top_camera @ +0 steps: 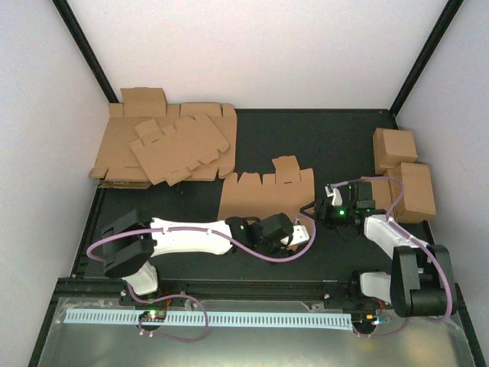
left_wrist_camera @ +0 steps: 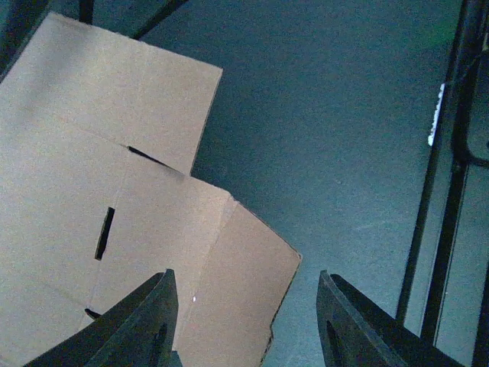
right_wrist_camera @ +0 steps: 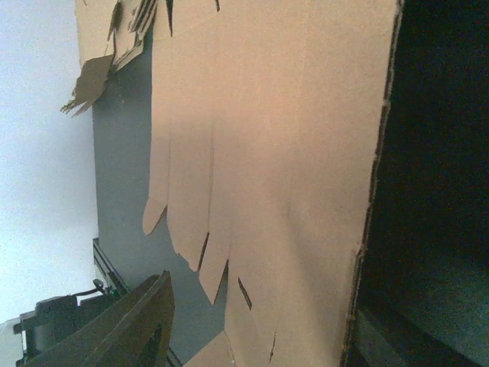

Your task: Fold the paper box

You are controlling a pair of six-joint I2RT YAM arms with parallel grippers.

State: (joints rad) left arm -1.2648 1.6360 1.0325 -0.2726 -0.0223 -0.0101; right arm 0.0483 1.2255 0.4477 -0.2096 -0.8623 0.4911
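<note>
top view: the box (top_camera: 263, 197) lies mostly flat and unfolded on the dark surface (top_camera: 321, 145), about midway across, with its tabs pointing to the far side. the left hand (top_camera: 296, 231) sits at its near right corner and the right hand (top_camera: 324, 205) at its right edge. a heap (top_camera: 164, 145) of blanks lies in the far left corner. two folded boxes (top_camera: 395, 149) stand by the right wall.

left wrist view: the fingers (left_wrist_camera: 149, 321) stand apart, released. a corner flap of the box is bent at its crease, beneath and between them. one finger overlaps the card and the other is over bare surface.

right wrist view: the box fills most of the frame, its cut edge running down the right side. one finger (right_wrist_camera: 137, 321) shows at lower left, clear of the card, and the other is lost in shadow. this hand looks released, with nothing pinched.
</note>
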